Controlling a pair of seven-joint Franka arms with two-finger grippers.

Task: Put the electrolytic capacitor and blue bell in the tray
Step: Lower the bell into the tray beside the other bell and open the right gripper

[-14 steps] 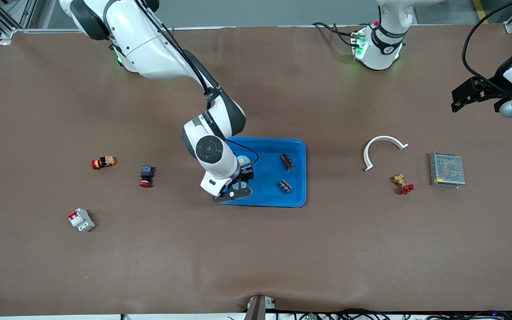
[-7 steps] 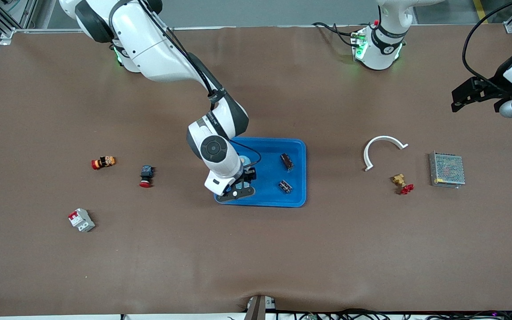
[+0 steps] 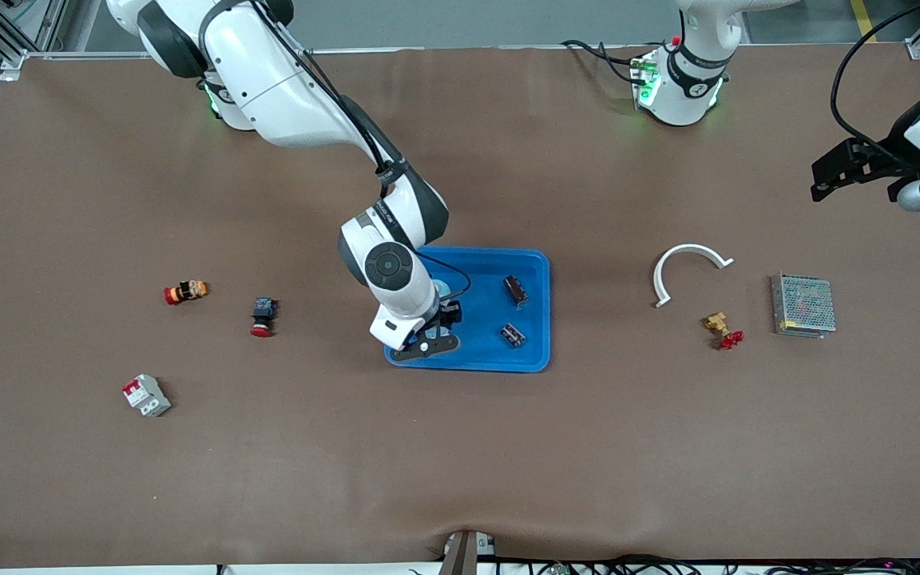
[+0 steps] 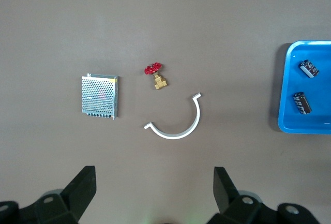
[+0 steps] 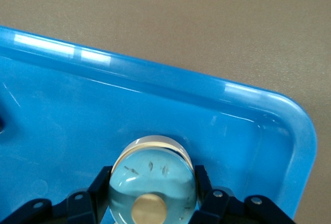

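The bright-blue tray (image 3: pixel 536 351) lies mid-table, also in the left wrist view (image 4: pixel 289 125). Two dark electrolytic capacitors (image 3: pixel 516 291) (image 3: pixel 512 335) lie in it toward the left arm's end. My right gripper (image 3: pixel 430 326) is over the tray's end toward the right arm, shut on the pale blue bell (image 5: pixel 152 182). The bell has a brass knob and hangs low inside the tray by its rim (image 5: pixel 289 115). In the front view the wrist mostly hides it. My left gripper (image 3: pixel 831 180) waits high over the left arm's end of the table, open and empty (image 4: pixel 155 182).
A white curved clip (image 3: pixel 688 267), a brass valve with a red handle (image 3: pixel 722 329) and a grey mesh box (image 3: pixel 803 305) lie toward the left arm's end. Two red-capped switches (image 3: pixel 185 292) (image 3: pixel 262 316) and a white breaker (image 3: pixel 146 395) lie toward the right arm's end.
My right arm has shifted a little toward the left arm's end, carrying the bell farther in over the tray. The left arm has not moved.
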